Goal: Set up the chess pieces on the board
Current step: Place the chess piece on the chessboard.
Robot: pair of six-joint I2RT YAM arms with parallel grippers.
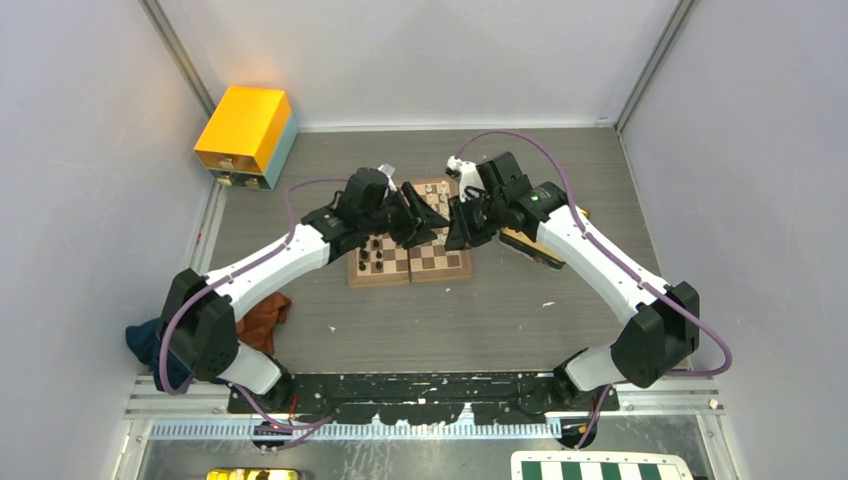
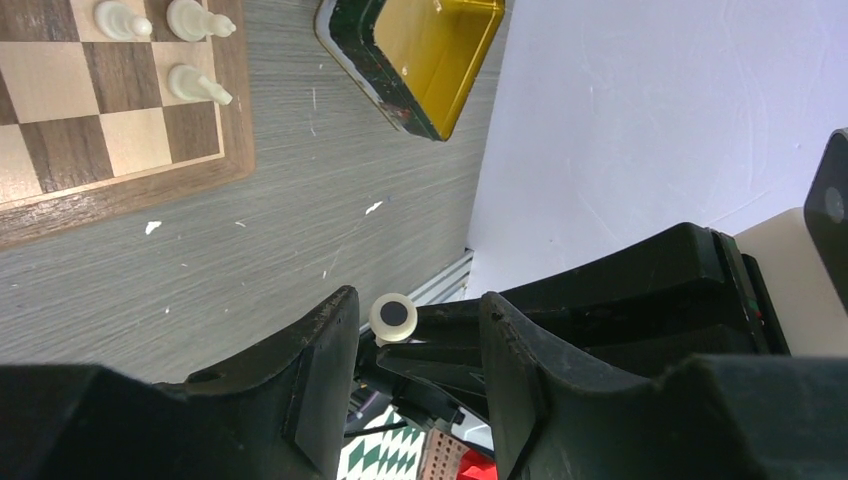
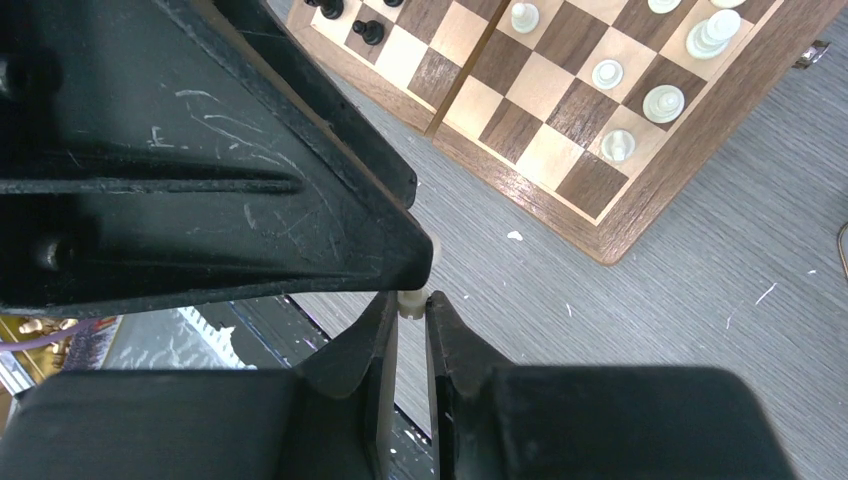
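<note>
The wooden board (image 1: 430,262) lies between my arms, with black pieces (image 1: 375,252) on its left half and cream-white pieces (image 3: 617,145) on its right half. My right gripper (image 3: 411,297) is shut on a cream-white piece (image 3: 411,306) and holds it in the air off the board's edge. My left gripper (image 2: 417,300) is open, its jaws on either side of that same piece (image 2: 394,315), whose round base faces the left wrist camera. In the top view both grippers, left (image 1: 420,228) and right (image 1: 458,232), meet tip to tip above the board.
A gold tray (image 2: 430,50) lies right of the board, partly under the right arm (image 1: 530,245). A yellow box (image 1: 245,130) stands at the back left. A brown cloth (image 1: 265,315) lies near the left arm. A green-and-white checkered board (image 1: 600,468) sits at the bottom edge.
</note>
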